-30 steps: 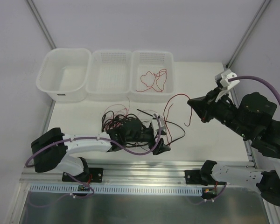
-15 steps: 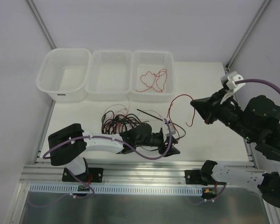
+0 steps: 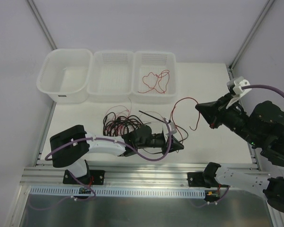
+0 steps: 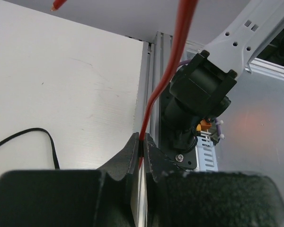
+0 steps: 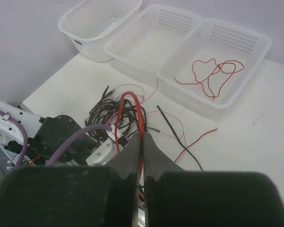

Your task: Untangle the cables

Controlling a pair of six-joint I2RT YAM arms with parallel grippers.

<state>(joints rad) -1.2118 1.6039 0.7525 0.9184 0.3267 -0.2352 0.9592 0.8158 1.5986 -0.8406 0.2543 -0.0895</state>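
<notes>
A tangle of black and thin red cables [image 3: 119, 124] lies on the white table left of centre and also shows in the right wrist view [image 5: 106, 109]. One thicker red cable [image 3: 181, 99] arcs out of it between both grippers. My left gripper [image 3: 178, 147] sits low near the table's front edge, shut on this red cable [image 4: 166, 75]. My right gripper [image 3: 199, 108] hovers to the right, shut on the same red cable [image 5: 132, 97]; its free end dangles below.
Three white baskets stand along the back; the right basket [image 3: 173, 61] holds a thin red cable [image 3: 154, 80]. A loose black cable [image 5: 173, 127] lies right of the tangle. The aluminium rail [image 3: 146, 169] and the right arm's base [image 4: 201, 90] are close beside the left gripper.
My left gripper slid right toward the front edge and closed on the red cable. The right gripper drifted slightly right with the cable still in it.
</notes>
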